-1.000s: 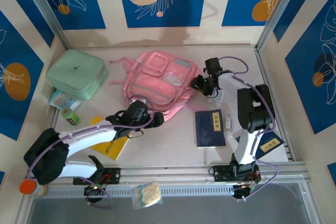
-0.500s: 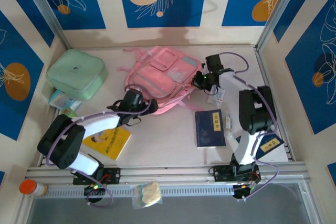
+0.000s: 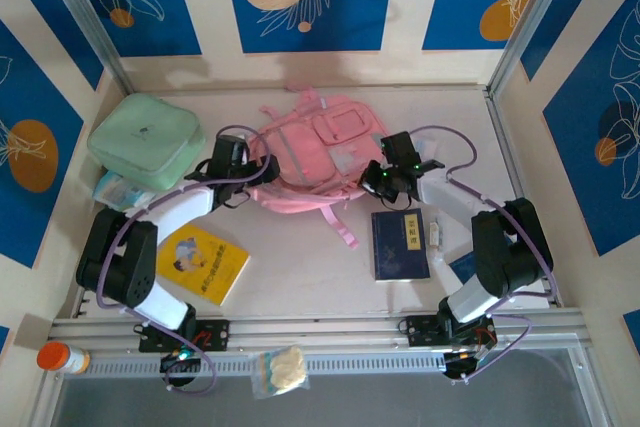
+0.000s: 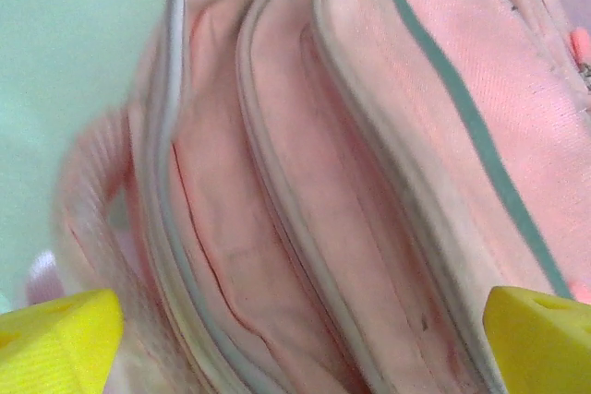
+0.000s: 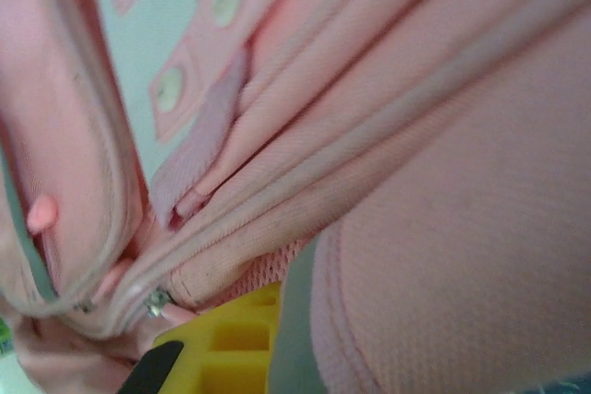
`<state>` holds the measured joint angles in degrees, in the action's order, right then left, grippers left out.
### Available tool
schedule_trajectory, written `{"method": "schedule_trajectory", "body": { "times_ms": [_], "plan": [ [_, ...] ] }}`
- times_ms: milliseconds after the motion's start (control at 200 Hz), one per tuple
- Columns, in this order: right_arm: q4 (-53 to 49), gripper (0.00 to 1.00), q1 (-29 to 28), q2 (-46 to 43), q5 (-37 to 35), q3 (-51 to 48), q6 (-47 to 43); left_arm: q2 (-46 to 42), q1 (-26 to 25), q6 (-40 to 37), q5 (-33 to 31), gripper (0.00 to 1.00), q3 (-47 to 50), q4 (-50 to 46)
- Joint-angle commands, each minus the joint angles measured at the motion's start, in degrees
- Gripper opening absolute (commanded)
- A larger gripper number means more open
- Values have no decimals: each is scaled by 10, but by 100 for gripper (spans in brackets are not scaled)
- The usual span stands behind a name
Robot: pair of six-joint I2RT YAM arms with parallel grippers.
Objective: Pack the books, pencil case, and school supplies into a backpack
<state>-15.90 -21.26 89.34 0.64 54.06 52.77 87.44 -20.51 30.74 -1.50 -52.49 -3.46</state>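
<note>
Now | right jaws pinched shut on backpack [image 3: 310,147] right edge, likely anchoring it | left jaws spread wide at its left side, ready to grab

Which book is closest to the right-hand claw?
The fully visible navy book beside the right gripper; the yellow book lies far left, the other navy one mostly under the arm.

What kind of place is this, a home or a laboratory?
Probably a robot test booth, not a home: blue leaf-patterned wall panels enclose a pale tabletop, and a soft pink backpack, a thin yellow paperback and a navy book lie staged on it.
</note>
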Motion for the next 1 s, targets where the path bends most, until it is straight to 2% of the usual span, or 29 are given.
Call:
{"method": "schedule_trajectory", "body": {
  "times_ms": [0, 145, 195, 385, 480, 550, 660, 750, 865, 995],
  "plan": [
    [32, 0, -9, -40, -4, -7, 86, -60, 11, -50, -1, 99, -33, -78],
    [26, 0, -32, -61, -38, -6, 124, -142, -4, -33, 49, 100, 4, -96],
    [24, 0, -39, -65, -42, -5, 132, -174, -18, -27, 69, 96, 25, -88],
    [39, 0, -44, -78, -11, -2, 151, -269, -144, 2, 40, 85, 80, -91],
    [46, 0, -48, -85, -6, 5, 148, -286, -204, 21, 68, 79, 112, -47],
    [33, 0, -48, -87, -11, 14, 151, -277, -242, 25, 84, 77, 118, -26],
    [32, 0, -48, -90, -9, 18, 159, -238, -312, 22, 23, 74, 118, 0],
    [27, 0, -49, -89, -8, 25, 164, -185, -351, 22, -10, 72, 107, 35],
    [26, 0, -50, -85, -2, 31, 168, -110, -388, 6, -70, 69, 71, 57],
    [25, 0, -49, -82, 4, 36, 163, -19, -404, 14, -98, 66, 18, 69]
  ]
}}
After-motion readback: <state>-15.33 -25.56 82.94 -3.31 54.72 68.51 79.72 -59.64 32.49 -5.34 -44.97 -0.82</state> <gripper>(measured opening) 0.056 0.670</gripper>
